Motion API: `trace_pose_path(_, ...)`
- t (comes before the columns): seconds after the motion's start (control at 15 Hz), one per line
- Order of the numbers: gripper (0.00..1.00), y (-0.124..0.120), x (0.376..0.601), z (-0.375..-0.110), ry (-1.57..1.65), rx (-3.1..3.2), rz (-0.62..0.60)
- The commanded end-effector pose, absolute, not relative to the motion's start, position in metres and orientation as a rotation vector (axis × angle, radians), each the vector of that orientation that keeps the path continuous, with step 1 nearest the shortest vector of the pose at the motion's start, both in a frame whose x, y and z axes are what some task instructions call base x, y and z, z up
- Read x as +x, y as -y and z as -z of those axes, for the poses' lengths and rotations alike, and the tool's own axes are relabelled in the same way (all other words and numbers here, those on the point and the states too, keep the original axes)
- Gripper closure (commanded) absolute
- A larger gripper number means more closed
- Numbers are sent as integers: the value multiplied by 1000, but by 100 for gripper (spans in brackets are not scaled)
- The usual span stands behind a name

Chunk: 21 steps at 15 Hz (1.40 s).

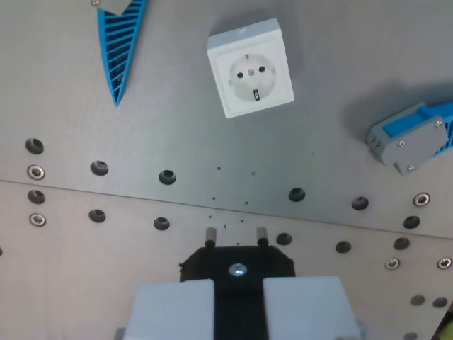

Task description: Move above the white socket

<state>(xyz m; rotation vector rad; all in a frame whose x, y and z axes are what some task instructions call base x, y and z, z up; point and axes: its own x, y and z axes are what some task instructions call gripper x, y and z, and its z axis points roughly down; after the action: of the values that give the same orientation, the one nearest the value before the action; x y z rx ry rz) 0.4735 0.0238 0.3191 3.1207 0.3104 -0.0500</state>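
You see the square white plastic socket [250, 68] at twelve o'clock from your hand [237, 297], which grips a black plug [236, 263]

Below me the table [85, 85] looks like brushed grey metal, matt with a faint sheen, drilled with dark holes and bright steel screws. The white socket [250, 67] looks like smooth, slightly glossy plastic, and the ribbed blue piece [122, 44] and the blue-and-grey part [414, 140] also look plastic. My fingers [173, 308] are pale, matt plastic; the plug [237, 265] between them is black with two dull metal pins.
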Motion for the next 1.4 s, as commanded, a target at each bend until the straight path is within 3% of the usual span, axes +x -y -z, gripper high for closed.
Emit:
trace_pose_path(0.07,100,-18,472,-303,-438,3109,-80)
trace_pose_path(1.4,100,-6,472,-203,-631,3070,-78)
